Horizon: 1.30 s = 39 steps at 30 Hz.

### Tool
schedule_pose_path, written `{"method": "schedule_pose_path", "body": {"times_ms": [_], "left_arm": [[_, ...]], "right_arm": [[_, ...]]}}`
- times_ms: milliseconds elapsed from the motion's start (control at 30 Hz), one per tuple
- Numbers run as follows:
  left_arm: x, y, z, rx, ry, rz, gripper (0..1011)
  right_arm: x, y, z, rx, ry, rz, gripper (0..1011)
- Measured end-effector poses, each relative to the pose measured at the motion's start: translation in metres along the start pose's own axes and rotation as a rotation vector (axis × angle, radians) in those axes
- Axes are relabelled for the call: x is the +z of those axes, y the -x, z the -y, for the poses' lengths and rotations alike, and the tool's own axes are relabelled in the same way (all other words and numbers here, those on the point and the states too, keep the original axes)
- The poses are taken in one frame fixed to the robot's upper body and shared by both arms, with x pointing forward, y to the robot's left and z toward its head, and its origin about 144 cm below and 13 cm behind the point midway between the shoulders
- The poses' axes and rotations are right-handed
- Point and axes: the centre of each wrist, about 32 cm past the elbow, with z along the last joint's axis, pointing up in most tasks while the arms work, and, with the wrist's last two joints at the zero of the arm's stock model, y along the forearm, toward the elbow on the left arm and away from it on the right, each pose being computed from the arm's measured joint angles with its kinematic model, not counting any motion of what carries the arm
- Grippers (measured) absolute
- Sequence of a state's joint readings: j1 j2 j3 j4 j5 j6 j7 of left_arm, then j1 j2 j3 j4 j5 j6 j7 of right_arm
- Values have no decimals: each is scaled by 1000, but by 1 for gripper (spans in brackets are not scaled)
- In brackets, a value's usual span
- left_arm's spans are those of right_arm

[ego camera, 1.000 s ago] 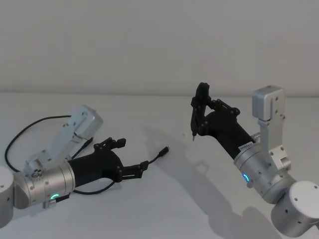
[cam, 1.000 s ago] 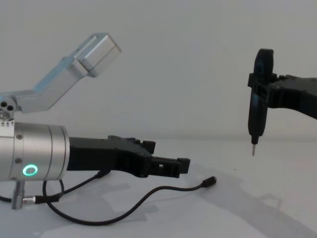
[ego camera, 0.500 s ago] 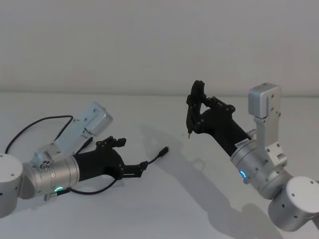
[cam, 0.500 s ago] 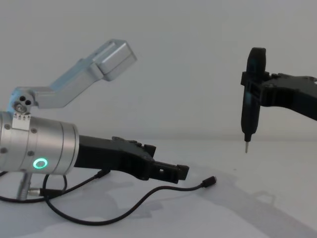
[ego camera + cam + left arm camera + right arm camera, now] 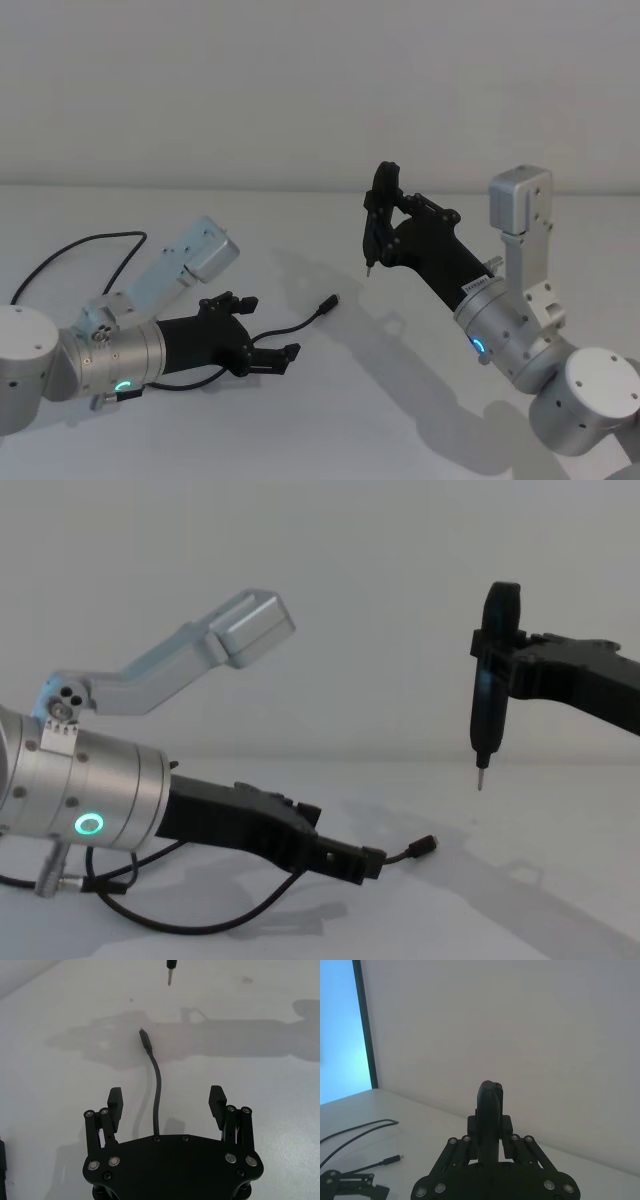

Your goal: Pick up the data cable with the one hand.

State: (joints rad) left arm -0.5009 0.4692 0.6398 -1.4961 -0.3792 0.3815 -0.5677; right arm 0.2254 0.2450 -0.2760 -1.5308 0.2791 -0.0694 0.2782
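Risk: left gripper (image 5: 166, 1096), jaws wide open & empty, low over worktop (image 5: 260, 1020) w/ data cable (image 5: 156, 1080) lying flat between them, so thin cord may slip under tips or skid off on closing; right gripper (image 5: 498, 668) aloft, clamping pen-like tool (image 5: 483, 725).

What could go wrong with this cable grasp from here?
The left gripper is open, low over the table, straddling the thin data cable: closing too high could miss it, too low could scrape. The cable loops back under the left wrist, so lifting might snag it. The right gripper holds a pen-like tool tip-down beyond the cable's free end; a forward lift may bump it.
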Motion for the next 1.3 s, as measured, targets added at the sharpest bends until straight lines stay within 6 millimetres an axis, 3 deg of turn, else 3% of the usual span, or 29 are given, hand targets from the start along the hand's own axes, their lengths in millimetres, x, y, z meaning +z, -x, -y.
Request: {"method": "schedule_pose_path", "body": {"times_ms": [400,567,867,1200,1300], "left_arm": [[-7,5,-1,-6,-50,-18,1001],[-8,6,-2,-6,-61,-22,909],[-10,7,-2,-7,-71,-26,660],[-11,8,-2,-7,-77,-29,295],[-11,8,-2,-7,-77,-29,238]], "right_arm": [[-5,0,-9,25,2,-7,275],[-7,-1,-13,31,4,-5,274],[-10,-4,-17,35,12,-4,275],[-22,-7,-24,51,51,-1,274],[-25,-7,-26,56,59,-1,275]]}}
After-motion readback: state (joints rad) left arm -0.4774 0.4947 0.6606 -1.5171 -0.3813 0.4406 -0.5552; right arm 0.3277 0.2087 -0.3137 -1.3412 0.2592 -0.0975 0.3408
